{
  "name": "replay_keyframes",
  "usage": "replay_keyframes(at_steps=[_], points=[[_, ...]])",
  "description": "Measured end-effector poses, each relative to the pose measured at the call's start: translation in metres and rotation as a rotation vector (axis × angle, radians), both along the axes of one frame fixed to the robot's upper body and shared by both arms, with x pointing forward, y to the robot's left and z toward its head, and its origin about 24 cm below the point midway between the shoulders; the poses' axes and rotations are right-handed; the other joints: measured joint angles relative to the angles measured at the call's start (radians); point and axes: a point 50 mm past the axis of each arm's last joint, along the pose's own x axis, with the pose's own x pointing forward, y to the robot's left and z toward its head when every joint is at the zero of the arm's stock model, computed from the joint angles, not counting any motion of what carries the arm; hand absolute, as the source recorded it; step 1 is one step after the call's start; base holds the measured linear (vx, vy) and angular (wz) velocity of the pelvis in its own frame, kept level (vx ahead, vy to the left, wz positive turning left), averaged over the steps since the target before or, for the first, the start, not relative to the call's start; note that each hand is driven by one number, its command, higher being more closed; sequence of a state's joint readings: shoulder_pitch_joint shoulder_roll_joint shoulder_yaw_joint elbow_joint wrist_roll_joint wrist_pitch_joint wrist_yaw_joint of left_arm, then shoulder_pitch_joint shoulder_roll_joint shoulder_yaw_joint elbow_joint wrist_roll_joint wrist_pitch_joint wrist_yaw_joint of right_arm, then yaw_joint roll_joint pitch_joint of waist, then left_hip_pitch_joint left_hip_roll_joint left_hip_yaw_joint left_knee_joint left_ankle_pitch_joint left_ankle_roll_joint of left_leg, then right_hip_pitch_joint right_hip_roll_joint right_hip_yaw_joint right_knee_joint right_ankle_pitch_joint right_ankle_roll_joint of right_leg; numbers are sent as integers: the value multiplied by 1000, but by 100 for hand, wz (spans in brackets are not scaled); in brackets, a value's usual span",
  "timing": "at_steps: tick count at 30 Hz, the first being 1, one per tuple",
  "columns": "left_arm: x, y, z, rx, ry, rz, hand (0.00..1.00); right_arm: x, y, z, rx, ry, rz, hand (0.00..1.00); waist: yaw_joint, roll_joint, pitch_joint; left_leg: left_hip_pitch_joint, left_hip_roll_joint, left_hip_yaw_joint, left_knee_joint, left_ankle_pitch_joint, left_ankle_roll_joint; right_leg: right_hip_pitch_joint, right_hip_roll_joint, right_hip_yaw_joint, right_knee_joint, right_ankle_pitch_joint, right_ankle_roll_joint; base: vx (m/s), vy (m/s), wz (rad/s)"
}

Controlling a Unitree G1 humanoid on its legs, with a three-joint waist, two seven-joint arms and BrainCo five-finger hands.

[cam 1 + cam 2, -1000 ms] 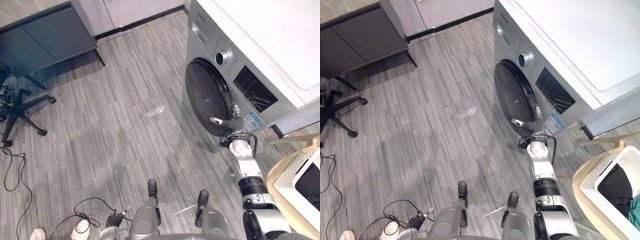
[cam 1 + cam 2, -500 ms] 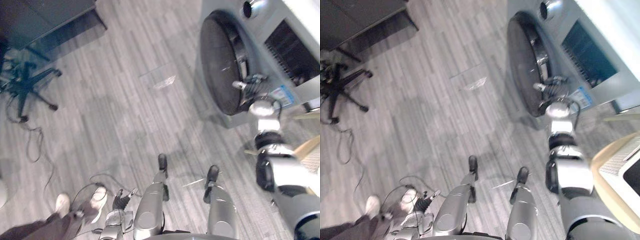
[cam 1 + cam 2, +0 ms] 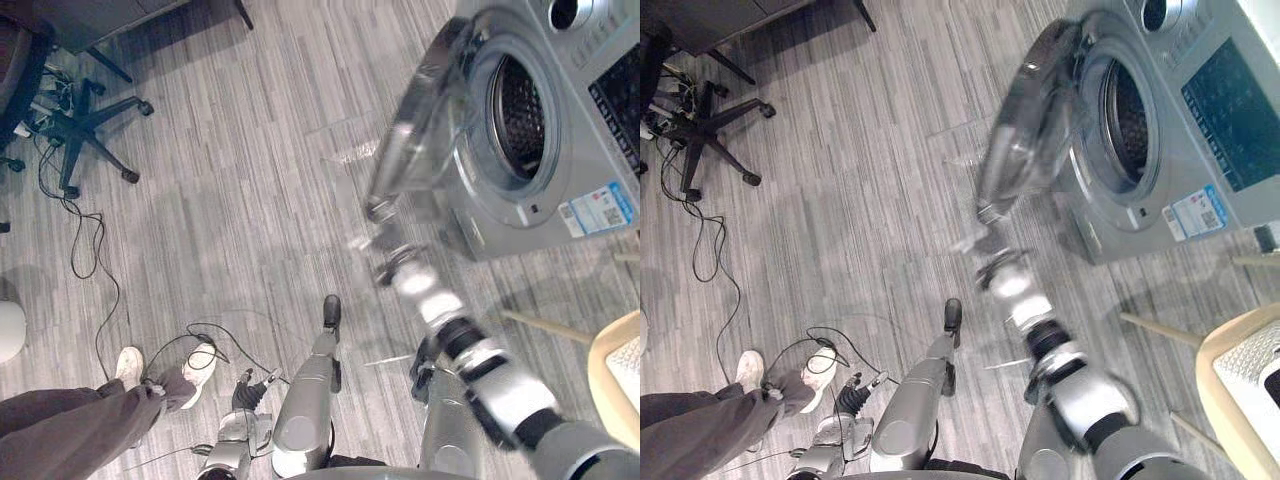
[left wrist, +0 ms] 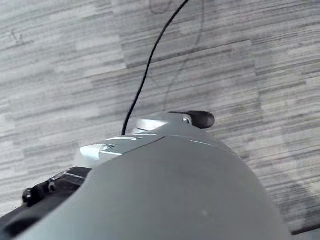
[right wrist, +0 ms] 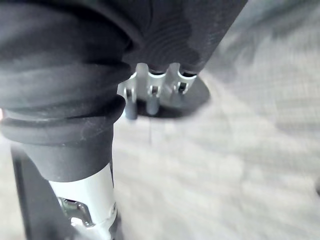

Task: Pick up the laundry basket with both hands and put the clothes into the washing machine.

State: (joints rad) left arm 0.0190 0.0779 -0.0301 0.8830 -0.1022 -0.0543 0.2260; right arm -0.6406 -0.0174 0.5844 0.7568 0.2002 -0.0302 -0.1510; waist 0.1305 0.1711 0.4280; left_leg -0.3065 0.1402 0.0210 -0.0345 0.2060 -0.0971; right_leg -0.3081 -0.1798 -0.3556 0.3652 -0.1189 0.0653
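From where I stand, the right hand [image 3: 378, 243] is a blur at the lower edge of the open door [image 3: 415, 130] of the washer [image 3: 560, 150]; I can't tell its grip. The basket [image 3: 1252, 362] sits on a chair [image 3: 1218, 345], well off to that hand's right. The left hand [image 3: 247, 393] hangs low, its grip unclear too.

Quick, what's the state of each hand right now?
Left hand: low at the robot's side; cannot be told.
Right hand: at the lower edge of the open round door of the silver washing machine; cannot be told.
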Motion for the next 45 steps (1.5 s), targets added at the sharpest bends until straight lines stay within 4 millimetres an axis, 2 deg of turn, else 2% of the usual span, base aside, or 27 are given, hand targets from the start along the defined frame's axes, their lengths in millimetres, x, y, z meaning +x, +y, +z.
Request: replay_keyframes(at_steps=[3,4,5,6,7,9,11,12,15,17,19,21,22,23,24,25,26,27,28,29,33,34,35,40,42,44,45], points=[[-4,9,-1,25,17,40,0,-42,51,-9,75,50,230,0,6,-49,-23,50,1,-4,0,-7,-5,67,-3,-22,-3,-20,2,96,-81,24],[-7,14,-1,45,25,44,0,-47,53,-8,106,50,255,0,4,-79,-38,71,1,1,-1,-10,-4,85,-6,-19,-6,-23,6,53,-35,7],[-8,17,-1,48,27,58,0,-48,50,-9,118,53,250,0,0,-93,-45,80,0,9,0,-10,-4,96,-7,-17,-14,-23,6,22,-11,-4],[-10,21,-1,55,33,70,0,-48,41,-11,153,62,207,0,-12,-119,-63,95,0,17,-1,-12,-2,114,-5,-12,-28,-19,9,-11,29,-22],[-11,24,-1,63,39,69,0,-46,22,-18,162,72,139,0,-12,-145,-87,106,1,41,-2,-19,3,117,3,7,-45,-8,8,-14,32,-31],[-10,26,-1,71,40,63,0,-47,-6,-30,154,92,47,0,-20,-168,-111,111,5,71,-4,-28,1,114,14,33,-74,10,16,-33,47,-49],[-4,25,0,91,42,28,0,-55,-59,-52,130,138,-129,0,-58,-184,-139,124,16,124,-23,-34,10,112,31,82,-129,50,17,-56,26,-64],[-2,24,0,90,45,20,0,-59,-72,-58,110,147,-167,0,-67,-185,-143,131,16,138,-29,-34,10,112,39,98,-142,62,16,-58,19,-77],[25,19,8,100,8,-48,0,-90,-134,-89,6,241,-337,0,-107,-199,-160,146,19,237,-38,-39,16,81,56,192,-186,99,26,-64,22,-79],[48,23,19,119,-38,-61,0,-107,-161,-103,-47,308,-414,0,-127,-213,-162,138,25,289,-34,-41,19,46,65,235,-195,107,31,-49,-11,-84],[76,36,38,162,-114,-62,0,-124,-181,-114,-77,369,-486,0,-160,-232,-155,112,37,321,-13,-45,19,4,73,271,-193,111,30,-51,-54,-68],[119,70,80,240,-235,-22,0,-144,-198,-122,-77,415,-556,0,-187,-270,-128,43,68,352,78,-79,14,-53,81,299,-187,140,25,-69,-107,-53],[129,80,93,265,-262,-8,0,-148,-201,-122,-75,422,-570,0,-194,-278,-120,16,76,352,114,-91,16,-66,86,301,-187,151,20,-80,-117,-38],[147,102,121,313,-317,29,0,-154,-206,-123,-72,432,-590,0,-213,-294,-101,-32,100,350,177,-114,14,-89,97,302,-187,168,16,-90,-109,-22],[155,113,136,339,-343,47,0,-157,-208,-124,-71,435,-599,0,-218,-303,-90,-53,112,350,204,-123,13,-99,104,302,-189,175,14,-103,-100,-32],[171,137,177,387,-431,105,0,-162,-211,-121,-67,423,-612,0,-227,-314,-61,-104,147,349,261,-142,11,-123,125,301,-195,181,15,-129,-113,-38],[180,146,200,402,-486,135,0,-166,-211,-118,-62,413,-619,0,-225,-319,-53,-142,176,352,295,-153,10,-146,137,300,-201,181,15,-113,-92,-41],[184,150,214,407,-523,154,0,-167,-211,-116,-57,401,-619,0,-224,-319,-48,-166,192,352,318,-161,7,-158,146,299,-208,184,20,-100,-73,-49],[193,158,246,417,-598,186,0,-169,-209,-111,-31,377,-621,0,-223,-319,-46,-226,227,356,367,-182,9,-187,164,292,-234,191,31,-60,-39,-41],[197,159,257,420,-627,192,0,-169,-208,-109,-18,370,-625,0,-223,-319,-45,-244,239,359,380,-188,7,-194,168,286,-246,194,36,-41,-26,-39],[219,144,330,414,-849,161,0,-177,-198,-105,72,350,-656,0,-210,-322,-24,-322,284,374,432,-206,13,-234,178,248,-269,200,44,26,1,-7],[220,142,339,417,-880,158,0,-178,-196,-105,83,351,-659,0,-205,-324,-23,-330,286,374,435,-206,14,-242,178,246,-270,200,44,73,-2,-7],[219,143,360,433,-944,163,0,-177,-191,-103,109,343,-661,0,-196,-336,-4,-332,295,383,444,-214,13,-244,180,243,-271,202,41,88,-2,-9],[217,145,380,449,-997,179,0,-176,-188,-100,145,321,-665,0,-175,-339,2,-375,331,385,525,-268,9,-260,180,211,-264,276,-5,117,5,-6],[220,139,383,440,-1006,151,0,-172,-187,-94,174,293,-666,0,-165,-338,3,-399,342,376,543,-278,9,-273,185,197,-262,282,-13,168,4,-4],[221,138,384,424,-1016,163,0,-168,-185,-87,189,254,-660,0,-170,-338,8,-420,349,360,559,-281,12,-276,190,186,-261,282,-14,154,20,9],[223,135,392,390,-1042,171,0,-168,-185,-83,199,233,-659,0,-170,-338,20,-428,351,361,566,-284,15,-279,190,186,-257,279,-10,125,38,6]])
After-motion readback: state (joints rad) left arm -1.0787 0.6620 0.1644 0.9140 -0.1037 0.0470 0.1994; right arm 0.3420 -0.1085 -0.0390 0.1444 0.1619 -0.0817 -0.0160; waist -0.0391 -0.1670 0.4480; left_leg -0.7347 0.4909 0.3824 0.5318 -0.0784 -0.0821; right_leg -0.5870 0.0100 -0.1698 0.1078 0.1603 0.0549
